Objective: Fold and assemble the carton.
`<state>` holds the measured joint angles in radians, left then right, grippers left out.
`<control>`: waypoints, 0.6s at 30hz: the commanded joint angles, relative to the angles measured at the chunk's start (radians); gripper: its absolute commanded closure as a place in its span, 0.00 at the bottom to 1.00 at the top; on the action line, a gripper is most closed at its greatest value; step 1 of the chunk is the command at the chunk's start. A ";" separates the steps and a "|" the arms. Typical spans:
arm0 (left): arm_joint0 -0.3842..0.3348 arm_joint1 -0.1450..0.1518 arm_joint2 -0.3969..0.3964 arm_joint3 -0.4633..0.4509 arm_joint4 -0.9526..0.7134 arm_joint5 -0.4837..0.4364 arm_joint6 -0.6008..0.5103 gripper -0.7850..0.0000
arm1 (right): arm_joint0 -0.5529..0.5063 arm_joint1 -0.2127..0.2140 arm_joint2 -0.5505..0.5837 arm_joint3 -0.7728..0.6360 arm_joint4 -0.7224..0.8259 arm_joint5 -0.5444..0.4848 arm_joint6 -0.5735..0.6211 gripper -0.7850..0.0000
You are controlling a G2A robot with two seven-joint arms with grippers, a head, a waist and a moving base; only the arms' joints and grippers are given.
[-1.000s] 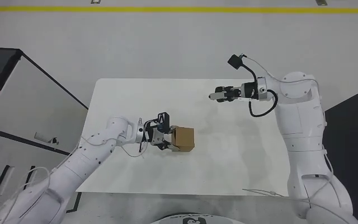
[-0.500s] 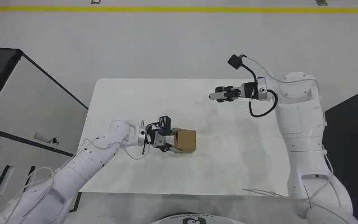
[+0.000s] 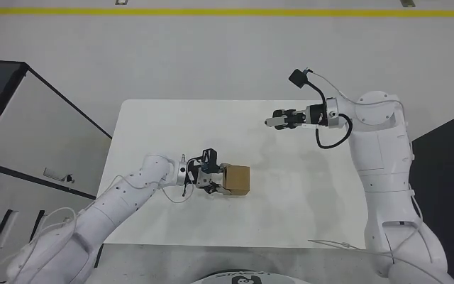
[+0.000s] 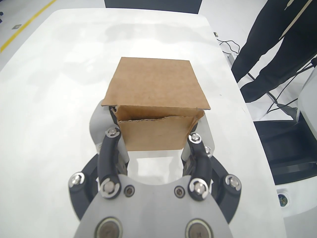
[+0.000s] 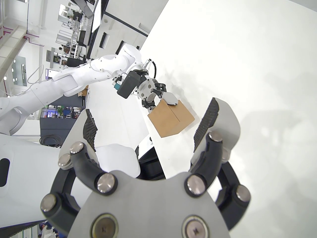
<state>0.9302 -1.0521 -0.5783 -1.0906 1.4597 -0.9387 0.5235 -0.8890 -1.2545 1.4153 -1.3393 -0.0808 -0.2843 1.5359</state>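
Matt cardboard carton (image 4: 153, 85), smooth white table (image 4: 49, 75)

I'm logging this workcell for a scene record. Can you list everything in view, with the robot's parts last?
carton: one, brown, near the table's front middle, held at one end by the left gripper
table: one, white, under both arms
floor line: one, yellow, beyond the table's far edge
left gripper: one, black and silver, shut on the carton
right gripper: one, black and silver, open and holding nothing, above the table's far right part
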 commanded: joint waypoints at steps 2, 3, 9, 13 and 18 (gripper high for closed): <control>0.011 -0.004 -0.001 -0.004 -0.016 0.014 -0.008 1.00 | 0.000 0.000 0.000 0.000 0.000 0.000 0.000 0.00; 0.012 -0.007 0.000 0.000 -0.018 0.015 -0.006 1.00 | 0.000 0.000 0.000 0.000 0.000 0.000 0.000 0.00; 0.001 -0.028 0.021 0.038 0.004 0.036 0.018 1.00 | 0.000 0.000 0.000 0.000 0.000 0.000 0.000 0.00; -0.016 -0.043 0.041 0.061 0.053 0.047 0.056 1.00 | 0.000 0.000 0.000 0.000 0.000 0.000 0.000 0.00; -0.036 -0.059 0.069 0.109 0.118 0.060 0.122 1.00 | 0.000 0.000 0.000 0.000 0.000 0.000 0.000 0.00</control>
<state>0.8975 -1.1083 -0.5144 -0.9924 1.5667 -0.8808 0.6328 -0.8890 -1.2546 1.4153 -1.3393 -0.0808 -0.2843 1.5359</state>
